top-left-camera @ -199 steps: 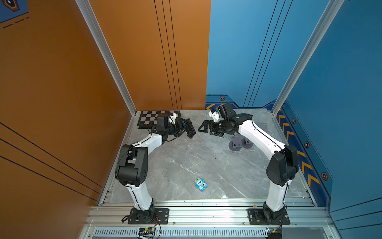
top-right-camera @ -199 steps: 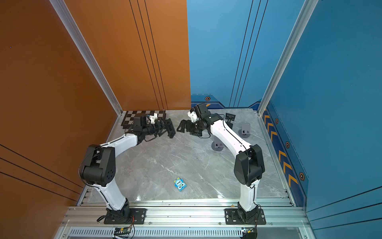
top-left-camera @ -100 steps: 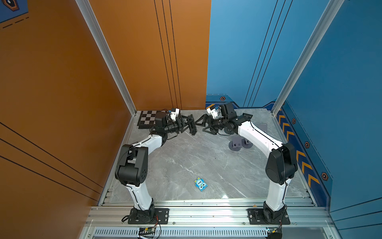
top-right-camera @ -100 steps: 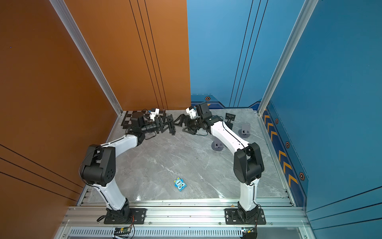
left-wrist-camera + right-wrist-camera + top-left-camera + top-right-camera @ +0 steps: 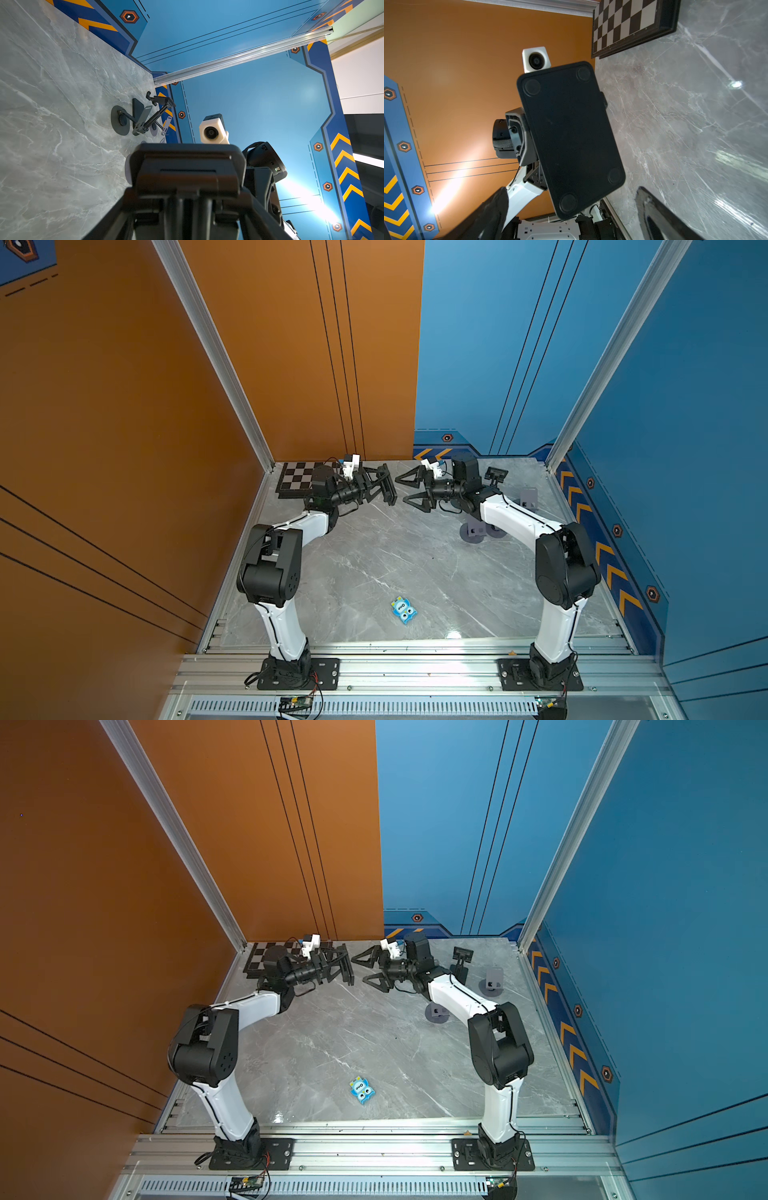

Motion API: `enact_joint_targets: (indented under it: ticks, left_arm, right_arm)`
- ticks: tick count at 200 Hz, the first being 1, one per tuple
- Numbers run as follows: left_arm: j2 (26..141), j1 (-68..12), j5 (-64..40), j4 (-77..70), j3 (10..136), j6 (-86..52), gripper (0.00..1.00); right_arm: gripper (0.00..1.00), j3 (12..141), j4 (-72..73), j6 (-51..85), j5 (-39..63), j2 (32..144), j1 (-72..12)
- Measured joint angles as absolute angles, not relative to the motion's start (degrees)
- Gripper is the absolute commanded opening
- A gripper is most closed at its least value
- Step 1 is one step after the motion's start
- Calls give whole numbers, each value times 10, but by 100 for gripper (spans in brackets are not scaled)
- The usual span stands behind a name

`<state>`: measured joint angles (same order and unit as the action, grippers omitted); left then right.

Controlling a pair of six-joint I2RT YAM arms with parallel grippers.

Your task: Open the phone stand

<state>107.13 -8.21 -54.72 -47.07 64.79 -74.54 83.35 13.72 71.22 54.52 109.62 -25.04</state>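
- Over the past second both wrists have lifted and drawn back toward the rear wall. The right gripper (image 5: 400,491) has swung round to face the left gripper (image 5: 387,486) almost tip to tip.
- The left gripper is clamped across the width of the phone stand (image 5: 571,141), a flat black slab held clear of the table (image 5: 374,564) near the chessboard (image 5: 297,485). The right wrist view shows its underside, with four round feet, turned toward the right arm.
- The right gripper's jaws stand spread wide and empty. One finger (image 5: 660,218) shows to each side of the slab's near end, and neither touches it as far as the views show.
- The stand appears folded shut: in the left wrist view its upper leaf seems to lie flat on the base, with no gap to be seen.
- Judged step: the stand is being presented for a two-handed opening, with the right arm on its approach. The unfolding itself has not begun.
- The next move calls for the right gripper to close on the free leaf alone and swing it outward while the left holds the base fixed. Catching both layers at once would pin the stand shut.
- Other stands (image 5: 473,531) sit on the table behind the right arm, and a blue card (image 5: 403,610) lies near the front. Neither plays a part.
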Motion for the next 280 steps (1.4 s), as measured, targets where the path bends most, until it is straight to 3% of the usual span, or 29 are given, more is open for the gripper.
enact_joint_targets:
  ticks: [24,49,94,146,193,236,280]
  left_arm:
    - [1075,-82,-543,-484,642,-760,0]
    - [1075,-79,-516,-495,618,-779,0]
    - [1075,-71,-422,-497,548,-841,0]
    - [1077,-72,-368,-498,530,-921,0]
    - [1078,-80,-360,-498,530,-971,0]
    - [1081,-87,-369,-498,530,-990,0]
    - [1081,-93,-389,-498,531,-998,0]
  right_arm:
    - [93,828,165,727,551,1096,-251]
    - [93,834,64,644,528,1082,-251]
    - [92,844,-141,444,399,1002,-258]
    - [87,866,-259,291,251,985,-319]
    - [81,868,-292,203,131,985,-367]
    - [78,879,-286,165,80,1005,-376]
    - [64,896,-279,149,72,1046,-376]
